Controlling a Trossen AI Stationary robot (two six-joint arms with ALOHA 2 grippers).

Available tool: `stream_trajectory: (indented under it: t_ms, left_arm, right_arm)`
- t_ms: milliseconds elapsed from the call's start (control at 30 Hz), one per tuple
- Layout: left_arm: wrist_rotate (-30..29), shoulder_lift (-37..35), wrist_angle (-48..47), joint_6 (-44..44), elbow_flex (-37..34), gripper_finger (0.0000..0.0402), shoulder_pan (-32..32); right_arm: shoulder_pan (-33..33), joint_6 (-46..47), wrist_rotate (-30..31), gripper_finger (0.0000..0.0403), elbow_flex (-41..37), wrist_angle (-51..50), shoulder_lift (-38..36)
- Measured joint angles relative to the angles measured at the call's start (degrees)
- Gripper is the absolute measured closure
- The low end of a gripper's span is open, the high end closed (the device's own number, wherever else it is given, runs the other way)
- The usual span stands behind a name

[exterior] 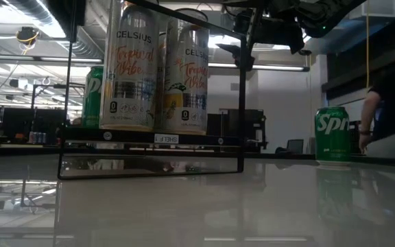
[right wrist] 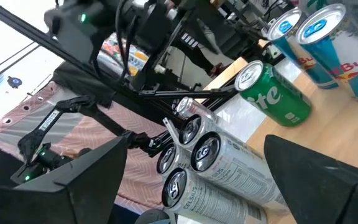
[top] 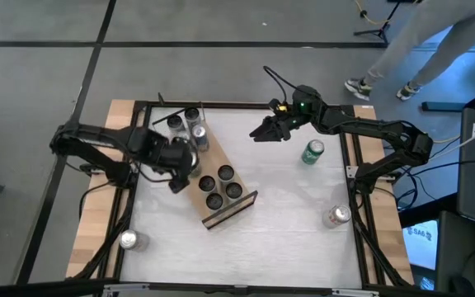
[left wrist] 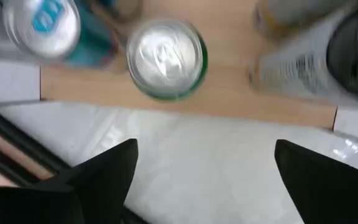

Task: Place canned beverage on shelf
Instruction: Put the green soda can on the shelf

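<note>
The shelf (top: 243, 204) is a light-wood board lying slantwise on the white table. Its near end holds several dark-topped cans (top: 220, 186), and its far end holds silver and blue cans (top: 193, 124). My left gripper (left wrist: 204, 168) hangs open above the table, beside the shelf's left edge, pointing down with nothing between its fingers. Just ahead of it a green can (left wrist: 166, 59) stands on the board. My right gripper (top: 262, 132) hovers open and level near the table's far edge, to the right of the shelf. A green Sprite can (top: 312, 152) stands on the table to the right of it.
One silver can (top: 336, 216) stands by the table's right edge. Another (top: 129, 240) sits on the white table at the near left. In the low view two Celsius cans (exterior: 160, 68) stand tall on the shelf. A person (top: 402, 49) walks beyond the far right corner.
</note>
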Motion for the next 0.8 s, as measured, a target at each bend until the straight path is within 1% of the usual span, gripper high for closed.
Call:
stream_trajectory:
  t_ms: [200,400,600,800]
  left_arm:
    - [-0.7,0.0,-0.5,-7.8,-3.3,0.0076,-6.3]
    - [-1.5,0.0,3.8,-13.9,-11.3,0.0119,-9.7]
    - [-2.0,0.0,14.4,-14.5,-19.4,0.0157,-10.1]
    - [-6.1,0.1,19.4,-14.4,-23.9,0.0189,-9.8]
  right_arm:
    - [0.0,0.0,0.1,0.0029,0.0,0.0,0.0]
    - [0.0,0.0,1.1,0.0029,0.0,0.0,0.0]
    - [0.0,0.0,1.3,0.0029,0.0,0.0,0.0]
    - [0.0,0.0,1.3,0.0029,0.0,0.0,0.0]
